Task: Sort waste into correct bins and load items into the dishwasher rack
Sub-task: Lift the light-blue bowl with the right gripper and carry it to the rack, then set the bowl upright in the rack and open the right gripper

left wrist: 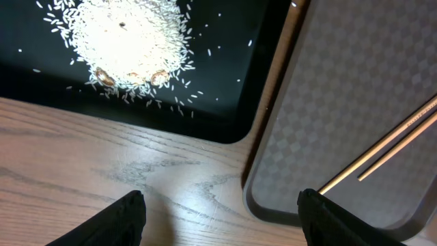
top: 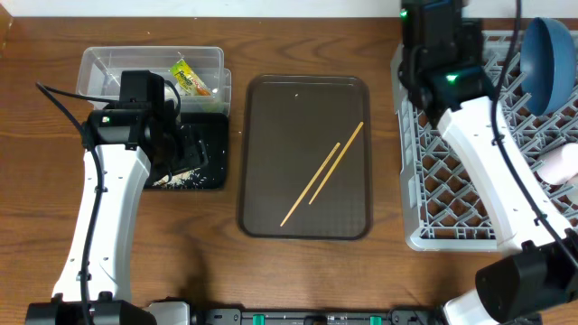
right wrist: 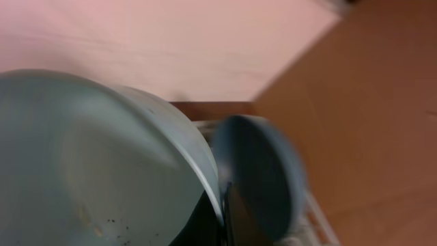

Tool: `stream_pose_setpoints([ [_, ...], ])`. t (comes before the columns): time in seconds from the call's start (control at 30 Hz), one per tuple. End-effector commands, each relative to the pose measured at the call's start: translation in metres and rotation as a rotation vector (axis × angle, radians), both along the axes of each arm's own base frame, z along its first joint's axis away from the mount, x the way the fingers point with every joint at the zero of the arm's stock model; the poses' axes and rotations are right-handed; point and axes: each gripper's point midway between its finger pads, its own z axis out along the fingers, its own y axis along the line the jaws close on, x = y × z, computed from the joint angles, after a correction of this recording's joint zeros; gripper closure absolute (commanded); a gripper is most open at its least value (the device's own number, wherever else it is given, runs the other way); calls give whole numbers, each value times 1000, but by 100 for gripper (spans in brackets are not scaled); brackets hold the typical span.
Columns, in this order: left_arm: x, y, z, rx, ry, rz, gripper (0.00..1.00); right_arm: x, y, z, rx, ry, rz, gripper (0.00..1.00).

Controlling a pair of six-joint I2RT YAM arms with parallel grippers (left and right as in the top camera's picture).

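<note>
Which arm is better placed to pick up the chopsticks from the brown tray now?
The left. Its pincer is open beside a corner of the brown tray, with the chopsticks close ahead. The right arm is farther away, over the dishwasher rack.

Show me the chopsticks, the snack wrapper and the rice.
chopsticks (top: 312, 182), overhead view, mid-length of one stick.
snack wrapper (top: 190, 78), overhead view, its centre.
rice (left wrist: 126, 37), left wrist view, middle of the heap.

- The tub (top: 149, 65) sits at the left rear of the bench (top: 226, 271), with the wrapper (top: 190, 78) in it.
- The shallow tray (top: 212, 135) lies just before the tub, with rice (left wrist: 126, 41) in it.
- The serving tray (top: 271, 126) lies mid-bench, with chopsticks (top: 322, 174) on it.
- The rack (top: 452, 181) stands to the right, with a bowl (top: 551, 59) upright at its rear.
</note>
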Motion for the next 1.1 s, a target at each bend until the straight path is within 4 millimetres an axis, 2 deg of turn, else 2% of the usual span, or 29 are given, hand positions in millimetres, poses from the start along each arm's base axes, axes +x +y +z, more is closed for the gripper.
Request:
stream_pose_setpoints([
  [0.0, 1, 3, 5, 9, -13, 5, 26, -7, -42, 1, -111, 33, -153, 99],
  [0.23, 1, 3, 5, 9, -13, 5, 26, -6, -83, -13, -178, 59, -308, 99],
  [0.53, 1, 3, 5, 8, -12, 5, 26, 5, -108, -59, -277, 178, -408, 98],
  [0.7, 1, 3, 5, 8, -12, 5, 26, 13, -111, -89, -315, 235, -429, 99],
  [1.07, -3, 2, 4, 8, 2, 5, 25, 23, -111, -142, -399, 349, -445, 99],
])
